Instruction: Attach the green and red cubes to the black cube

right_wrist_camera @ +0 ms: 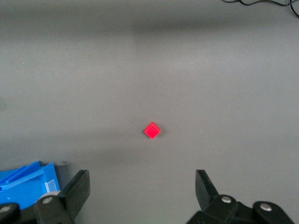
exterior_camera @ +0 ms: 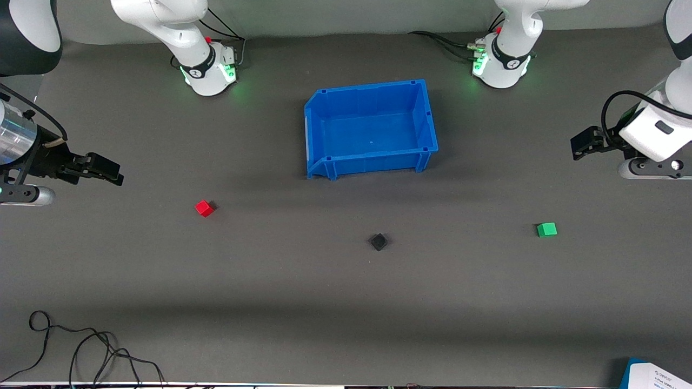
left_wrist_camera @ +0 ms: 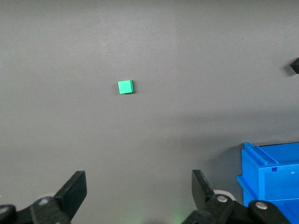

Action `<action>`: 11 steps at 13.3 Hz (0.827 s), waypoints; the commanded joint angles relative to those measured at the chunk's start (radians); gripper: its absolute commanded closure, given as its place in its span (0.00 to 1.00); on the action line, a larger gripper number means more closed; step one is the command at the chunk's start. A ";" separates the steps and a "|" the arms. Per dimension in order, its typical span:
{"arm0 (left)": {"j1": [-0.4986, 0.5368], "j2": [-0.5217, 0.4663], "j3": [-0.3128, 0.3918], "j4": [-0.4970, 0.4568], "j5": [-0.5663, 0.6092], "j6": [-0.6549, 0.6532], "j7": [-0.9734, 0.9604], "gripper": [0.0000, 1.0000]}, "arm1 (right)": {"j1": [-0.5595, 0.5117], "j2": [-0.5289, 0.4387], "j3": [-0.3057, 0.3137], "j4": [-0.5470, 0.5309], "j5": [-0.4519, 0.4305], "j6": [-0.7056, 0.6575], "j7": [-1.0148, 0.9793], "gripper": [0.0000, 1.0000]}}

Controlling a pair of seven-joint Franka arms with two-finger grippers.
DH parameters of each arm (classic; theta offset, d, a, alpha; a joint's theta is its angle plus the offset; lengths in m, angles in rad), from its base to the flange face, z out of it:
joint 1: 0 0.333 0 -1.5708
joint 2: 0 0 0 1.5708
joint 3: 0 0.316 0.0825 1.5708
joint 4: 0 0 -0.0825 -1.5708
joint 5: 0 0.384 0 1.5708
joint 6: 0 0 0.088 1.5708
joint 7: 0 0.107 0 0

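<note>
Three cubes [exterior_camera: 379, 241] apart, no legible writing

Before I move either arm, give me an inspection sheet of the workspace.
Surface: dark grey table, flat.
Job's things: red cube toward the right arm's end; green cube toward the left arm's end; black cube between them, nearest the front camera; all apart.
Clutter: blue bin, nothing seen inside.
Claws: left claw open, above the table; right claw open, above the table; both hold nothing.
Cables: black cable loose at the table's front edge.
Surroundings: white card at a front corner.
</note>
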 commanded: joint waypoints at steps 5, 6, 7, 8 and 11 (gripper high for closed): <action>0.000 -0.002 0.004 0.006 0.010 -0.010 0.016 0.00 | 0.006 0.018 -0.002 0.019 0.004 0.009 0.018 0.00; 0.000 -0.002 0.004 0.006 0.010 -0.010 0.016 0.00 | 0.006 0.020 -0.002 0.021 0.006 0.006 0.021 0.00; 0.000 -0.003 0.004 0.006 0.010 -0.010 0.016 0.00 | 0.006 0.020 -0.002 0.024 0.006 0.006 0.021 0.00; 0.000 -0.002 0.004 0.006 0.010 -0.010 0.016 0.00 | 0.004 0.021 -0.002 0.033 0.006 0.006 0.016 0.00; 0.000 -0.002 0.004 0.006 0.010 -0.008 0.016 0.00 | 0.001 0.020 -0.008 0.037 0.006 0.000 0.012 0.00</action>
